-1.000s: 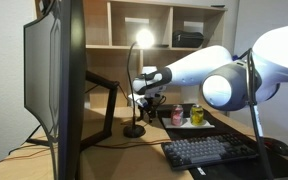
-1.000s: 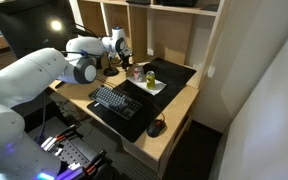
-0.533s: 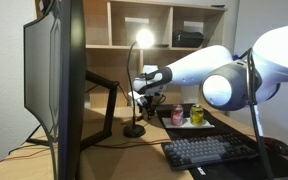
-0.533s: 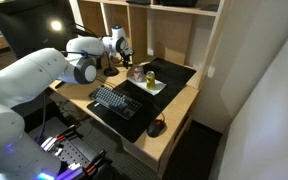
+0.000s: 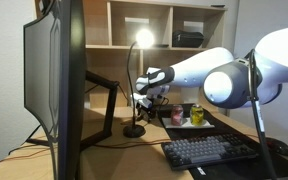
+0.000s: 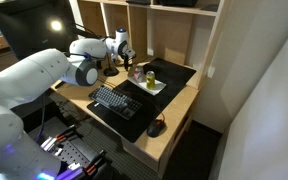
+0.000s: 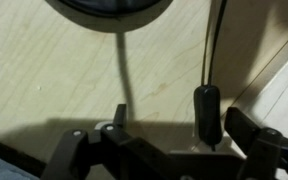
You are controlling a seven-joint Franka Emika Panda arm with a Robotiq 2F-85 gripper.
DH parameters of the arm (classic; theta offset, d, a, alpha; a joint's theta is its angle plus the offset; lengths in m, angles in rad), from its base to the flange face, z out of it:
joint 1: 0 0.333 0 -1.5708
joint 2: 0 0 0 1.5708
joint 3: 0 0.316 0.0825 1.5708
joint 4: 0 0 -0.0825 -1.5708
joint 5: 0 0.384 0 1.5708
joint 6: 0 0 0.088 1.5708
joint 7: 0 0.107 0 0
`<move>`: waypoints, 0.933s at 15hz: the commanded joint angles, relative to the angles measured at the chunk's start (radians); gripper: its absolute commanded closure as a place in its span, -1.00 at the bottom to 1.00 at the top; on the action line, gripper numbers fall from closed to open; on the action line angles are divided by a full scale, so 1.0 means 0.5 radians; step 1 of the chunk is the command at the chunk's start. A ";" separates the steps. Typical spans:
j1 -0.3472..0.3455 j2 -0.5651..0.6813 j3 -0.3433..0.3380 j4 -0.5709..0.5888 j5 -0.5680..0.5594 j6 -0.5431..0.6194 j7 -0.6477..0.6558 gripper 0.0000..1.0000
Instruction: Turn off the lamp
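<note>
one lit lamp (image 5: pixel 143 39), end effector (image 5: pixel 145 102) near it

black matt lamp (image 5: pixel 134 131), smooth base, plastic or painted metal, can't tell which. desk top (image 7: pixel 44 70): pale wood, matt, fine grain visible up close. shelving (image 5: pixel 164 47): same pale wood look, smooth. arm shell (image 5: pixel 199 68): white plastic, glossy, highlights on the curves. keyboard (image 5: pixel 209 152): dark matt plastic. desk mat (image 6: pixel 179 75): black, matt, material unclear. monitor (image 5: pixel 46 75) screen: dark, slight sheen.
</note>
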 commanded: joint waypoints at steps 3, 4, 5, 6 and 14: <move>0.061 -0.001 -0.094 0.027 -0.070 -0.190 -0.090 -1.00; 0.081 -0.001 -0.105 0.020 -0.086 -0.203 -0.090 -1.00; 0.099 -0.001 -0.116 0.013 -0.099 -0.204 -0.094 -1.00; 0.118 -0.024 -0.126 -0.049 -0.129 -0.155 -0.063 -1.00; 0.159 0.000 -0.271 -0.092 -0.216 0.159 0.138 -1.00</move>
